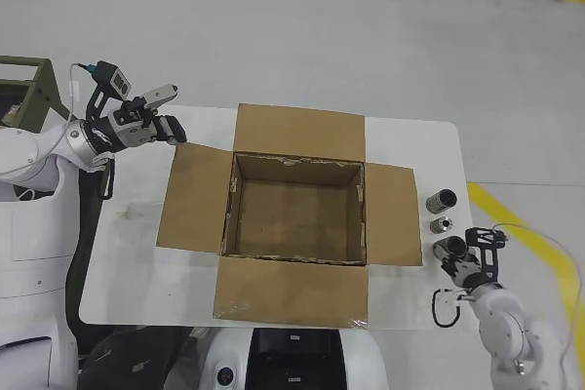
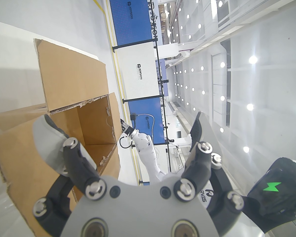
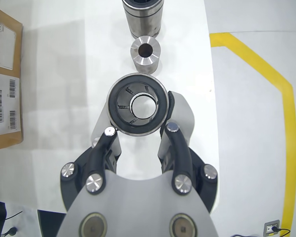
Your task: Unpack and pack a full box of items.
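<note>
An open cardboard box (image 1: 297, 132) stands mid-table with all its flaps spread out; one flap rises close to my left gripper in the left wrist view (image 2: 64, 75). My left gripper (image 1: 173, 112) (image 2: 122, 119) hangs open above the table's far left corner, holding nothing. At the near right corner, my right gripper (image 1: 455, 255) (image 3: 138, 104) is shut on a black-rimmed steel bearing sleeve (image 3: 113, 104), held upright. Beyond it stand a small steel bushing (image 1: 441, 225) (image 3: 145, 55) and a taller bearing sleeve (image 1: 440, 201) (image 3: 143, 8), all three in a row.
The table's right edge (image 3: 207, 13) runs close beside the row of cylinders. A yellow floor line (image 1: 487, 205) lies beyond it. A green crate (image 1: 19, 88) sits off the table's far left. The box's right flap (image 3: 5, 75) carries labels.
</note>
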### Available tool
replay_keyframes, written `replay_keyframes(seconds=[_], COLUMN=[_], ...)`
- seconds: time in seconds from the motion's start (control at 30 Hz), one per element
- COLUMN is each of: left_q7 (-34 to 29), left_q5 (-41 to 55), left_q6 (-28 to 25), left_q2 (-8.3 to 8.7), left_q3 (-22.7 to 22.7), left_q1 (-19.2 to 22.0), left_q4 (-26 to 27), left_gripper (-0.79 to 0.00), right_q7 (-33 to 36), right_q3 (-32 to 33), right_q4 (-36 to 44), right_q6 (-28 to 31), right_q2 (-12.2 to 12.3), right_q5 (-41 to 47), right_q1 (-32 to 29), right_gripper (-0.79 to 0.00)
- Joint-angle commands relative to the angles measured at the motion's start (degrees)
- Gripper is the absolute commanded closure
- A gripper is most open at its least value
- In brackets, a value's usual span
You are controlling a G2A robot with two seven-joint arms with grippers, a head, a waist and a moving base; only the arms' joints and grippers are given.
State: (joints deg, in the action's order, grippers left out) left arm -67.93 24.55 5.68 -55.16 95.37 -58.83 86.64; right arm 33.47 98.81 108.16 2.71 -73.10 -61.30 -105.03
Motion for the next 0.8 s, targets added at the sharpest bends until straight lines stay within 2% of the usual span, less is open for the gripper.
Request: replay_keyframes(seconds=[0.0, 0.33, 0.47, 0.67, 0.7, 0.73, 0.77], left_q7=[0.0, 0.0, 0.0, 0.0, 0.0, 0.0, 0.0], left_q5=[0.0, 0.0, 0.0, 0.0, 0.0, 0.0, 0.0], left_q6=[0.0, 0.0, 0.0, 0.0, 0.0, 0.0, 0.0], left_q2=[0.00, 0.00, 0.00, 0.00, 0.00, 0.00, 0.00], left_q3=[0.0, 0.0, 0.0, 0.0, 0.0, 0.0, 0.0], left_q1=[0.0, 0.0, 0.0, 0.0, 0.0, 0.0, 0.0], left_q4=[0.0, 0.0, 0.0, 0.0, 0.0, 0.0, 0.0], left_gripper=[-0.785, -0.785, -0.785, -0.785, -0.785, -0.785, -0.785], right_q7=[0.1, 0.3, 0.2, 0.2, 0.2, 0.2, 0.2], right_q3=[-0.6, -1.9, -2.2, -2.8, -2.9, -2.8, -2.8], right_q4=[-0.9, -3.6, -4.6, -6.0, -6.1, -6.2, -6.3], right_q6=[-0.2, -1.4, -1.7, -2.2, -2.1, -2.0, -2.0], right_q2=[0.0, 0.1, 0.2, 0.3, 0.3, 0.3, 0.3], right_q5=[-0.1, -1.3, -1.4, -1.9, -1.8, -1.8, -1.7], right_q1=[0.7, 2.4, 3.0, 3.9, 4.0, 4.0, 3.9], right_gripper=[0.000, 0.000, -0.142, -0.252, -0.299, -0.456, -0.785])
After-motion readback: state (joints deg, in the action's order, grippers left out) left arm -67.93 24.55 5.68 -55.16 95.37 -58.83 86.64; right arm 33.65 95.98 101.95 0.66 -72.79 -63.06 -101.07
